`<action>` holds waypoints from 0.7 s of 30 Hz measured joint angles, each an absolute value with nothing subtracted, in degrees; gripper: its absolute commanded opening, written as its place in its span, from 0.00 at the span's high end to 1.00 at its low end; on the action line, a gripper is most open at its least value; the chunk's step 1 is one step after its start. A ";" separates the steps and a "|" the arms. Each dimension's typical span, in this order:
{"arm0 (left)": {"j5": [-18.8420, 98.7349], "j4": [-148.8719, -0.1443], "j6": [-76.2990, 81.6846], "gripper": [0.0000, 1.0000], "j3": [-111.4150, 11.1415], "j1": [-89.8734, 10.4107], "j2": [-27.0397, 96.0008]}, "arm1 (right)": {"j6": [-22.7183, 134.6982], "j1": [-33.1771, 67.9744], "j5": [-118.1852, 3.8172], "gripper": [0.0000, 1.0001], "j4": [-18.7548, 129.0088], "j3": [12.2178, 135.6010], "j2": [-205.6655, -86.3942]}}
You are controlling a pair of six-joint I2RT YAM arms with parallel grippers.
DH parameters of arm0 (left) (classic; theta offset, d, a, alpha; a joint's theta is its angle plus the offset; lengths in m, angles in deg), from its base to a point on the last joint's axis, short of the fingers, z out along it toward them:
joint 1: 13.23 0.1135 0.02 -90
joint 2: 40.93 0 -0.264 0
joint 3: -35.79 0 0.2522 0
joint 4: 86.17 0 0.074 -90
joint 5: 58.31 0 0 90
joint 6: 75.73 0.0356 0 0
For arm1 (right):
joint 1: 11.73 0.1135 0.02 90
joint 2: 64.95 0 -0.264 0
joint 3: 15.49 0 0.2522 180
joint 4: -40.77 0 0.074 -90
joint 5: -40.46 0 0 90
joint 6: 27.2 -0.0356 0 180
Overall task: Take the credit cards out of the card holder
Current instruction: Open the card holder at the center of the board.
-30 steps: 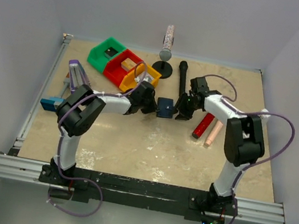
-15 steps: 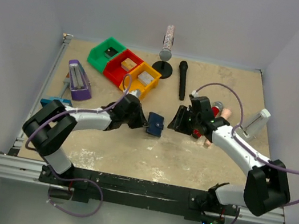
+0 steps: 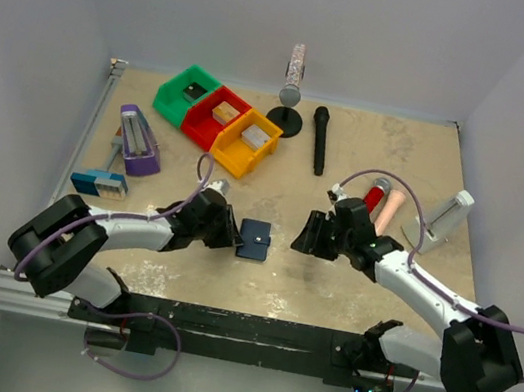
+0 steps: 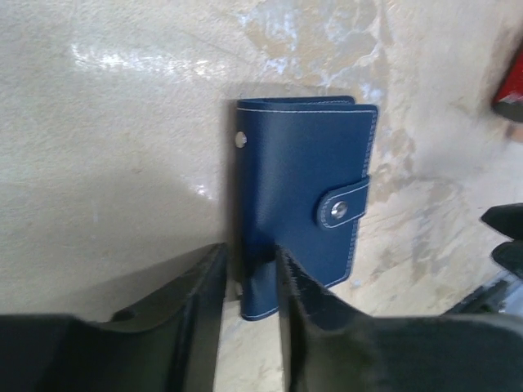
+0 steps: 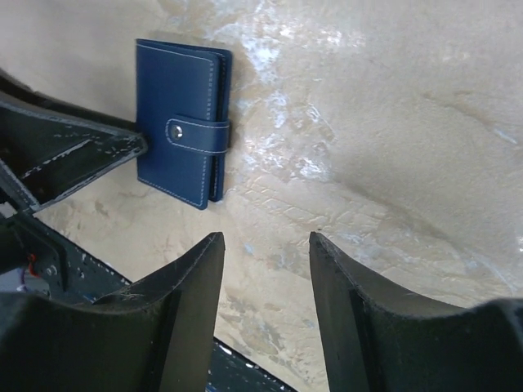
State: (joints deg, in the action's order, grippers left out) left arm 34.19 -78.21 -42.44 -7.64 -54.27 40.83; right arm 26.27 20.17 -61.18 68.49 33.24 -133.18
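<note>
The card holder (image 3: 254,239) is a dark blue wallet, closed with its snap tab fastened, lying near the table's front middle. It also shows in the left wrist view (image 4: 302,204) and the right wrist view (image 5: 181,155). My left gripper (image 3: 234,237) is partly open at its left edge near one corner (image 4: 249,253), one finger over the cover and one beside the spine. My right gripper (image 3: 300,241) is open and empty, a little to the wallet's right and apart from it (image 5: 265,241). The credit cards are hidden.
Green (image 3: 187,91), red (image 3: 217,115) and orange (image 3: 247,143) bins stand at the back left. A microphone stand (image 3: 290,94) and a black microphone (image 3: 319,140) are at the back. A purple block (image 3: 136,141) is at left. Red (image 3: 376,193) and pink (image 3: 391,207) tubes and a white stand (image 3: 446,216) are at right.
Both arms have drawn back toward the near edge. The wallet has come with the left gripper from mid-table to the front middle. The right gripper has stayed just right of it.
</note>
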 measured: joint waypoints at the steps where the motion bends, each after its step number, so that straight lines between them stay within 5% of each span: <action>1: 34.21 -78.38 -42.30 0.52 -7.64 -54.27 40.81 | 26.69 20.41 -61.49 0.48 68.07 33.13 -132.69; 7: 33.58 -78.21 -43.24 0.33 -7.59 -54.40 39.10 | 30.99 24.76 -58.34 0.40 68.79 33.56 -127.91; 11: 32.99 -75.15 -42.96 0.06 -8.45 -54.38 37.88 | 33.13 30.18 -46.12 0.01 73.82 36.67 -126.97; 15: 31.11 -69.68 -42.13 0.12 -11.83 -54.12 38.12 | 30.90 31.03 -36.48 0.02 77.86 38.72 -127.45; 21: 32.92 -71.10 -40.99 0.22 -11.79 -53.79 39.28 | 29.16 30.20 -39.96 0.12 75.35 37.50 -128.30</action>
